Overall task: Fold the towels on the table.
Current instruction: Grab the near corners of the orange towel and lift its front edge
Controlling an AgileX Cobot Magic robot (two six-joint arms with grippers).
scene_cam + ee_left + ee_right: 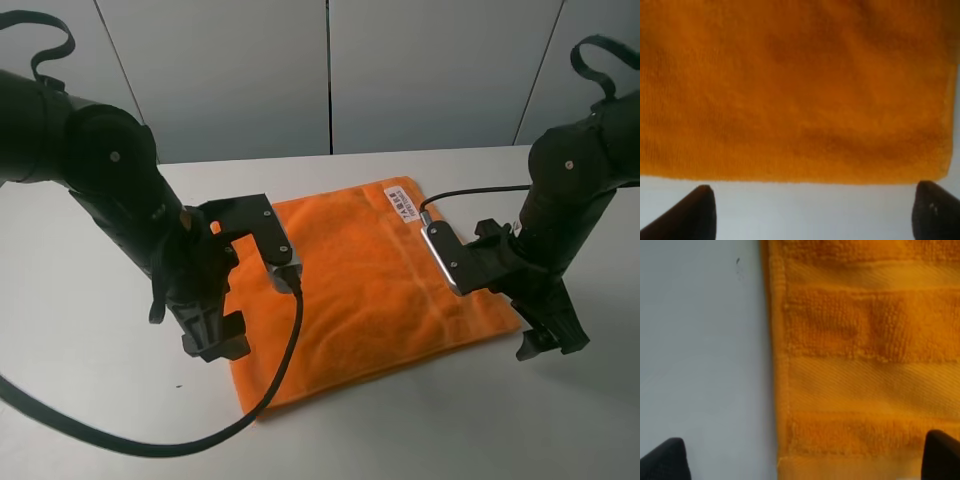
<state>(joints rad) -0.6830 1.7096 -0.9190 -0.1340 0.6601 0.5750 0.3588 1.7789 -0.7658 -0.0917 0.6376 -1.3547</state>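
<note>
From the high camera, the orange towel [370,290] lies flat and spread out in the middle of the white table [90,290]. A small white label [403,205] sits near its far right corner. The left gripper [215,340] points down at the left edge of the towel. The right gripper [548,338] points down just beside the right edge. A black cable [150,445] loops over the front of the table and crosses the towel's near left corner. A grey wall [330,70] stands behind the table. In the left wrist camera, the towel [800,90] fills most of the picture and bare table [810,200] shows along its edge. The two black fingertips [697,212] are spread wide apart over the table and hold nothing. In the right wrist camera, the towel's edge runs between the fingertips [665,460]. One tip is over the table [700,365] and the other is over the towel [870,330]. They are also wide apart and hold nothing. Smooth woven bands [870,385] cross the fluffy cloth here.
</note>
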